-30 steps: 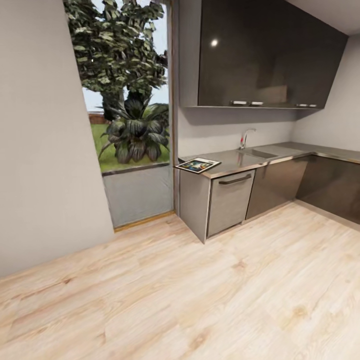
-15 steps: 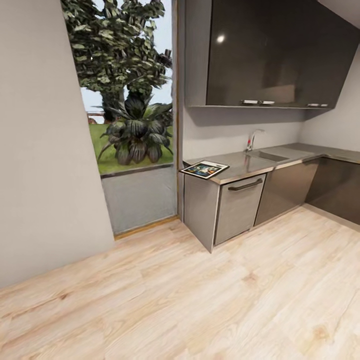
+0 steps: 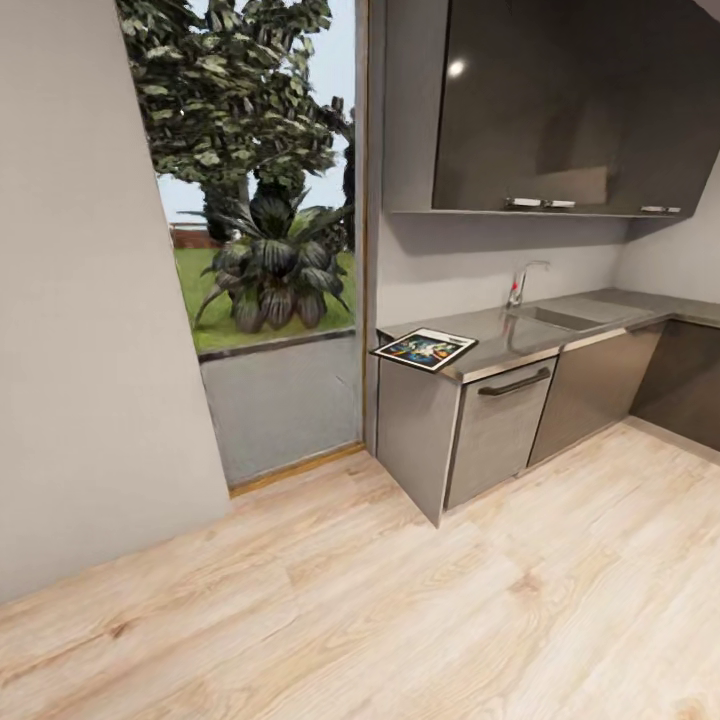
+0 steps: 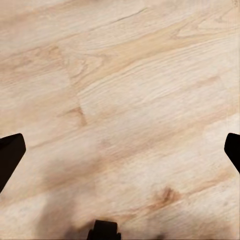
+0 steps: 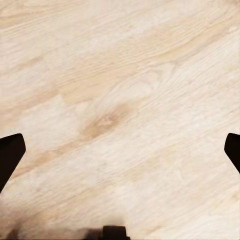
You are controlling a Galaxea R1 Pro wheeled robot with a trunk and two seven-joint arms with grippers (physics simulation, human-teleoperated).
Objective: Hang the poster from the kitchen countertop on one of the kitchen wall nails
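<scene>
Poster (image 3: 424,349), flat, rectangular, black-framed with white inner border and colourful figures on a dark ground, lying face up on the near end of the long smooth grey metallic kitchen countertop (image 3: 520,335), one corner reaching just past the counter's end edge toward the window. Any title on the print too small to read from the head view.

Beyond it along the same top, a built-in sink (image 3: 556,318) with a curved chrome tap (image 3: 522,282) against the light grey wall. Below the poster, a pale grey cabinet end panel and a brushed grey appliance front with a dark bar handle (image 3: 514,383); further right, dark grey lower cabinets (image 3: 600,390) turning the corner. Overhead, glossy dark wall cabinets (image 3: 570,110) with small pale handles along the lower edge.

To the left of the counter end, a tall window (image 3: 270,230) with wood-toned frame, showing a broad-leafed dark green plant (image 3: 275,265), tree and lawn outside. Further left, a plain light grey wall (image 3: 90,300).

Wide stretch of pale wood plank floor (image 3: 400,600) between camera and counter, open on all sides.

Left gripper (image 4: 120,150) spread wide, dark fingertips (image 4: 10,155) at the frame edges, holding nothing, above floor planks. Right gripper (image 5: 120,150) likewise spread and bare, fingertips (image 5: 10,152) dark at the edges, floor beneath.
</scene>
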